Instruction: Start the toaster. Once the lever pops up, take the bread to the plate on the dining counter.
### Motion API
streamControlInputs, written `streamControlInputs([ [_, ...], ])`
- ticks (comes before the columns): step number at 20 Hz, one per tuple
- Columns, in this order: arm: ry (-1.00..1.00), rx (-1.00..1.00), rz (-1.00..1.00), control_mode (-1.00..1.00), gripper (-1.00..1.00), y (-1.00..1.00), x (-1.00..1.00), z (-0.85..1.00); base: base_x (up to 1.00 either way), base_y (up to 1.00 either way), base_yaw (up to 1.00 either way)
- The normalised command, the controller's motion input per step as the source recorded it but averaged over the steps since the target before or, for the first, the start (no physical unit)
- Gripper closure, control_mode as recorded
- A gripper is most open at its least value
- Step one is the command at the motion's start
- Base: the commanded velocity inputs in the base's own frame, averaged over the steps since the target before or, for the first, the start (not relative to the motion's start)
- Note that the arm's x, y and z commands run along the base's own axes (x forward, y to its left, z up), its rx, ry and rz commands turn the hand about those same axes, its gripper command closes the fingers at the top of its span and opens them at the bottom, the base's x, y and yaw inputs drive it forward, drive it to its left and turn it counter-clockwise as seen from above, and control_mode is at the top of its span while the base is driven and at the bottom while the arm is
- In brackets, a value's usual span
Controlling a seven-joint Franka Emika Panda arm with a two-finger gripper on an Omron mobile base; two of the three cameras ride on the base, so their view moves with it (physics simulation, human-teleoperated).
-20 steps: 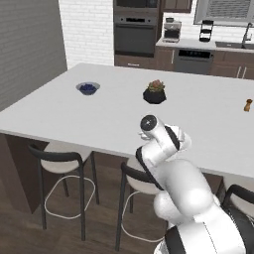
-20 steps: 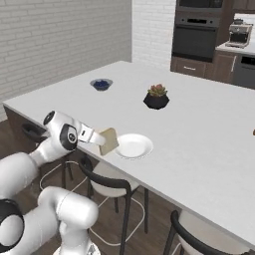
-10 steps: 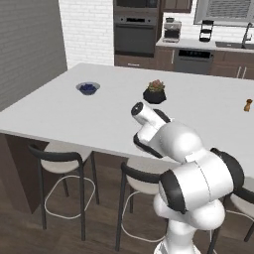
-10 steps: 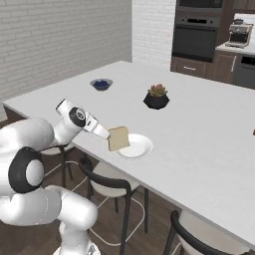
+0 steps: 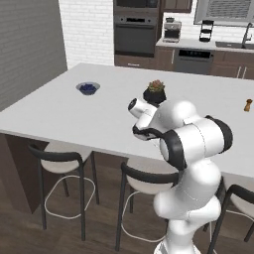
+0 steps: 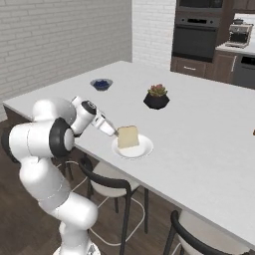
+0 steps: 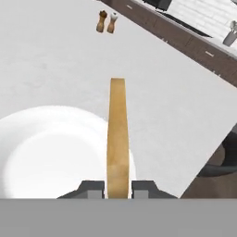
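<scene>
While the slice of bread (image 6: 128, 136) is hanging on edge just over the white plate (image 6: 133, 149), I am working the last step of the task: delivery to the plate on the white dining desk (image 6: 199, 129). My jaws (image 7: 117, 187) are clamped on the slice, one finger against each flat face. Next, I judge, I am needing to lower it onto the middle of the plate and part the jaws. A potted plant (image 6: 157, 96) and a blue bowl (image 6: 101, 83) are sitting well beyond.
</scene>
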Motion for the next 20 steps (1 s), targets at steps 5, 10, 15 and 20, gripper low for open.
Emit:
streamControlInputs([
  [5,0.07,-0.01,-0.18,-1.00,1.00,-0.10,0.38,-0.26,0.00,0.00,0.00],
  [10,0.03,0.00,-0.15,-1.00,1.00,0.00,0.23,-0.26,0.00,0.00,0.00],
  [15,0.02,-0.01,-0.15,-1.00,1.00,0.00,0.18,-0.31,0.00,0.00,0.00],
  [20,0.00,-0.01,-0.15,-1.00,1.00,-0.08,0.16,-0.37,0.00,0.00,0.00],
])
